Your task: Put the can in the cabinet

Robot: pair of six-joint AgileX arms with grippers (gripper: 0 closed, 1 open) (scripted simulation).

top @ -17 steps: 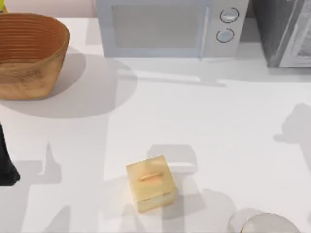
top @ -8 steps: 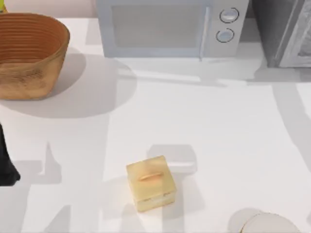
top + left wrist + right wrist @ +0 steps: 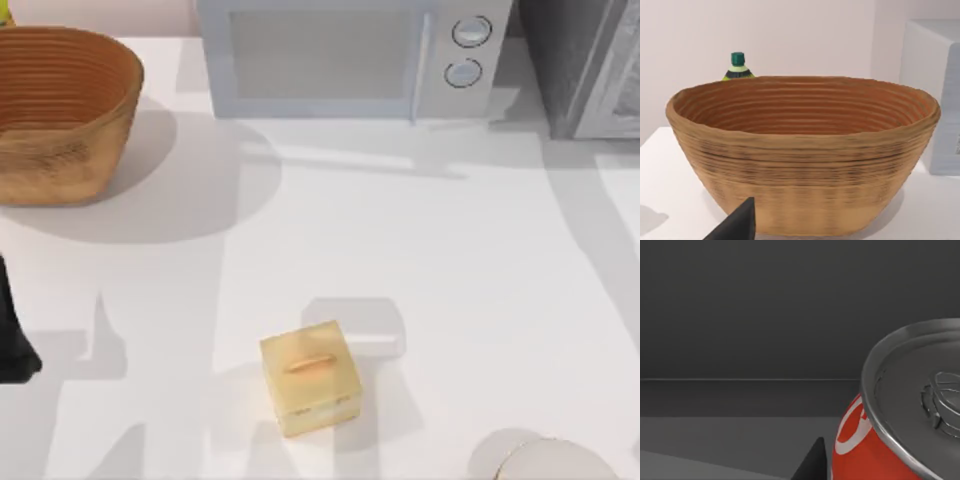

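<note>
At the right gripper (image 3: 875, 465) first: one dark finger (image 3: 811, 462) pressed just beside a small red drink can (image 3: 865, 440) with white lettering and a grey metal top, so judged closed on it and carrying it. Behind the can, plain dark-grey walls and a level ledge line, read as the inside of the tall dark-grey cabinet (image 3: 570, 70) with the pale-framed speckled door, at the far right of the white table (image 3: 420, 250).

Changed over the last second, from above: a small arm shadow low on the table's right side, then stretched longer, now running straight up to the cabinet's foot. Taken to mean a right arm swung over and reaching in — can at or just past the opening. Placement likely near, though not yet done: no sign of the can resting on the ledge, and whether it touches anything below cannot be told. Next move, as a guess: lower until seated upright, then let go.

Further out, nothing shifted — light grey microwave (image 3: 340, 60) with two round dials beside the cabinet, tan box (image 3: 310, 378) near the middle front, pale round plate (image 3: 555, 462) at the front edge, brown woven basket (image 3: 60, 110) far left with a green-capped bottle (image 3: 737, 65) behind it.

Parked at the table's left edge, left arm (image 3: 12, 340), facing the basket; open or shut cannot be told.
</note>
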